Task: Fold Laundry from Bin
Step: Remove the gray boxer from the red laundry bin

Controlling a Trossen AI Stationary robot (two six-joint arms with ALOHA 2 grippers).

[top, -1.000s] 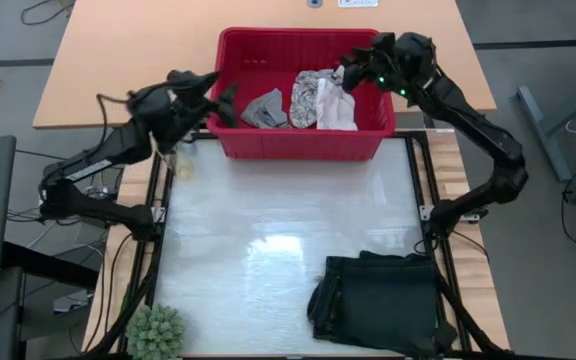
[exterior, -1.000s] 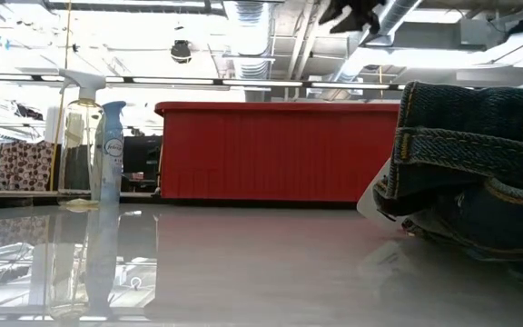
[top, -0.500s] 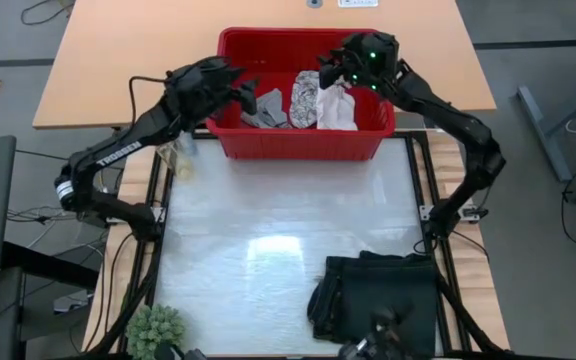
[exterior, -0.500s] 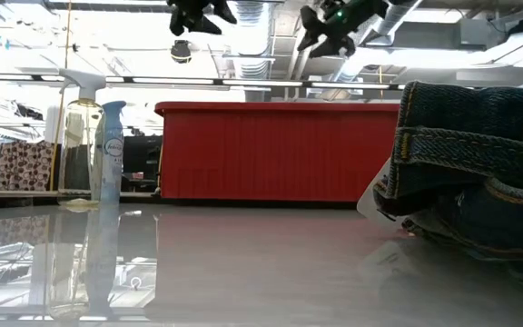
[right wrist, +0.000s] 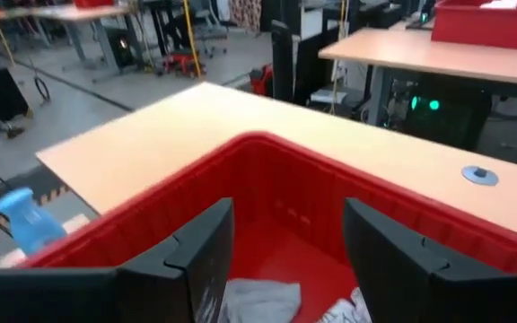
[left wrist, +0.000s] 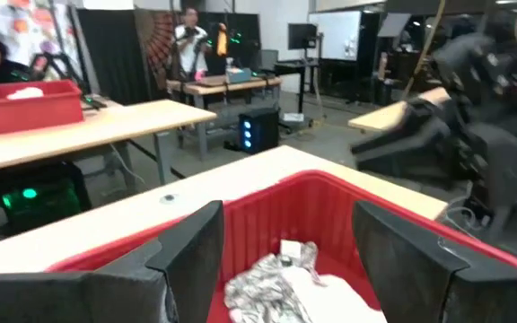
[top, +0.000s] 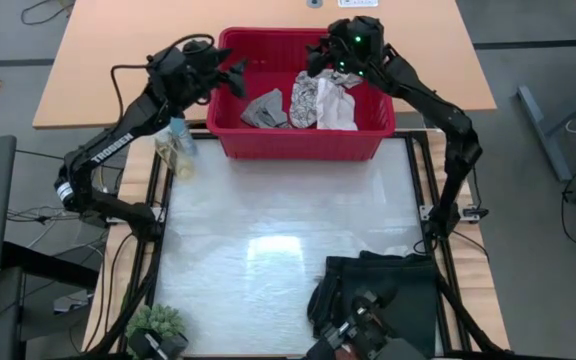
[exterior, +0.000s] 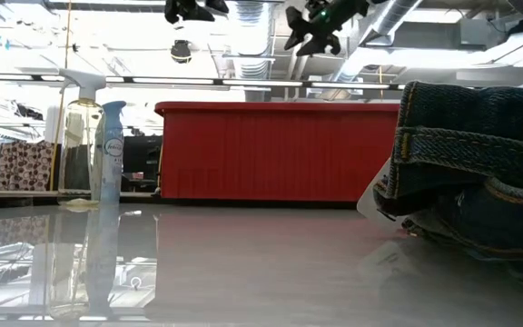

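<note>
At this check I found the task partly done. One dark garment (top: 378, 300) lay folded on the near right part of the white table (top: 258, 250), well apart from the red bin (top: 298, 145). I judged that piece finished, though its neatness could not be confirmed from above.

Three pieces remained inside the bin: a grey cloth (top: 263, 108) toward the left, a leaf-patterned cloth (top: 308, 98) in the middle, and a plain whitish cloth (top: 340, 105) just beside it on the right. None had been lifted out.

I had both arms over the bin. The left gripper (top: 236, 78) hung above the bin's left end, its fingers (left wrist: 191, 251) spread wide and holding nothing. The right gripper (top: 318, 62) hung above the far right portion, over the patterned and whitish cloths, its fingers (right wrist: 206, 247) likewise spread and empty. In the low view both grippers sat well above the rim.

A spray bottle (top: 175, 140) stood outside the bin's left side, and a small plant (top: 153, 325) sat at the near left corner.

My assessment: one item folded, three left to pick, fold and stack.
</note>
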